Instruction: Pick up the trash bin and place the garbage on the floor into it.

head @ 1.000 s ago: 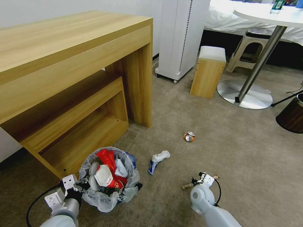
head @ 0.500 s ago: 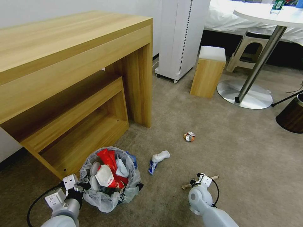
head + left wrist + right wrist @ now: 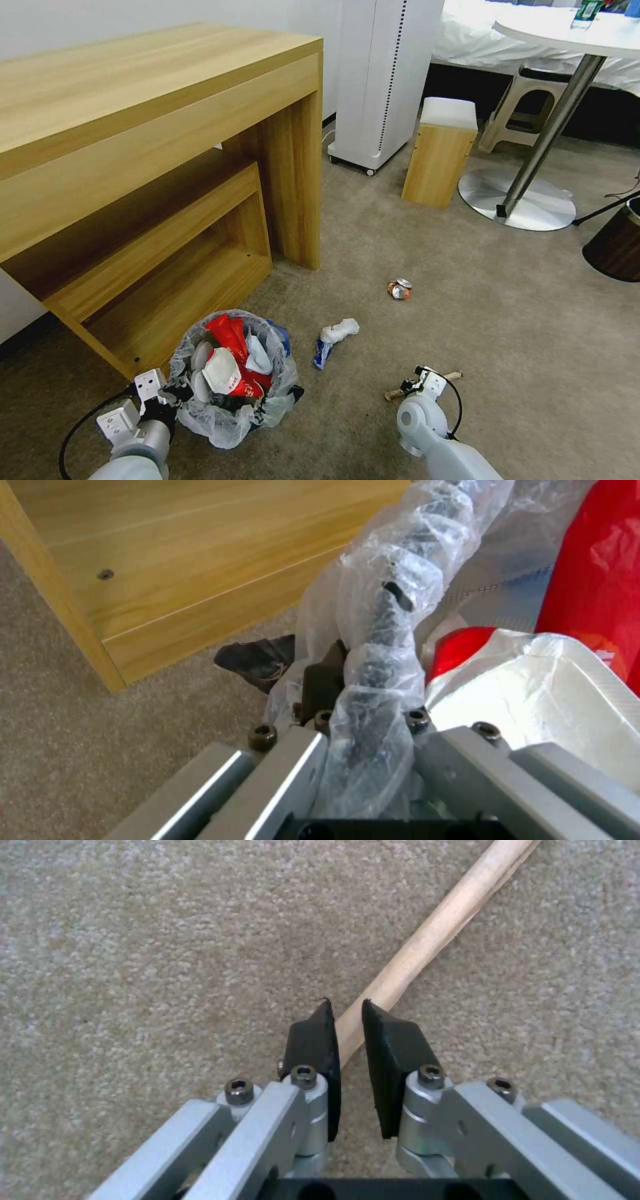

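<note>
1. At about 7 o'clock in the head view, the left gripper is clamped on the near-left rim of the trash bin. In the left wrist view its dark fingers pinch the bag-wrapped rim between them.
2. The trash bin stands on the beige floor, just in front of the wooden desk and its low shelf. A crinkly whitish bag lines it. Inside lie red wrappers and white crumpled pieces.
3. At roughly 6 o'clock, just right of the bin, a white tissue with a blue-white carton lies on the floor.
4. Further off, toward 2 o'clock from the tissue, a crushed can lies alone, well apart from the rest.
5. At about 5 o'clock, the right gripper is down at the carpet over a wooden stick. In the right wrist view its black pads stand narrowly apart on either side of the stick's near end, closed nearly onto it.
6. At 3 o'clock, a dark brown bin sits at the edge.
</note>
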Motion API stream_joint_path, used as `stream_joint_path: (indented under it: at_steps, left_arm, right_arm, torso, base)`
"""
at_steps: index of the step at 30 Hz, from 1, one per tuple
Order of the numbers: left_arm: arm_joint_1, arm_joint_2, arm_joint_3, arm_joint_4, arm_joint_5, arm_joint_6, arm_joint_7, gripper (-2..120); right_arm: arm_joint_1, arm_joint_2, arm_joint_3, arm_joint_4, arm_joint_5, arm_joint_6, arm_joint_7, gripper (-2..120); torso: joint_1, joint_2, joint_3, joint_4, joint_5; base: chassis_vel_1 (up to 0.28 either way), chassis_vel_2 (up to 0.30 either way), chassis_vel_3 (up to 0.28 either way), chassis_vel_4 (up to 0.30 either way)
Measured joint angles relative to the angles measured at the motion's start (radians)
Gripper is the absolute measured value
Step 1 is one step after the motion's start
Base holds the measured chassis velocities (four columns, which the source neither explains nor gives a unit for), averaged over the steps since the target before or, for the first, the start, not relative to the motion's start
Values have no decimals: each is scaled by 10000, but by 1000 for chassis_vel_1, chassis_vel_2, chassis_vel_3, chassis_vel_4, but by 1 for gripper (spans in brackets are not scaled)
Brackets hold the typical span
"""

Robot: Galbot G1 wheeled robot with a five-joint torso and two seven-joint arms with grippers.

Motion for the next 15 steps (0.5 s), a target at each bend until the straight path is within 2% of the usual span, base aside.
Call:
stream_joint_path:
  at_steps: [6,10,11,13,15]
  left_arm:
    - [-5,-43,46,54,64,-15,34,0]
    - [-18,-45,51,55,69,-24,40,0]
    - [-17,-41,53,55,69,-24,43,0]
    - [-16,-41,53,55,69,-25,43,0]
    - [-10,-36,53,55,69,-24,44,0]
  right_arm:
    - [-109,-55,40,149,-20,13,-34,13]
    - [-130,-66,57,164,-12,-1,-35,24]
    - [-129,-65,66,136,-12,-3,-41,30]
    - [-128,-64,68,131,-12,-3,-42,30]
    - [-124,-56,76,103,-12,-5,-51,43]
  torso:
    - [-1,0,0,0,0]
    - [0,0,0,-1,1]
    - [0,0,0,0,0]
    - [0,0,0,0,0]
    - [0,0,0,-1,-1]
  base:
    - [0,0,0,0]
    - [0,0,0,0]
    - [0,0,0,0]
    - [0,0,0,0]
    - [0,0,0,0]
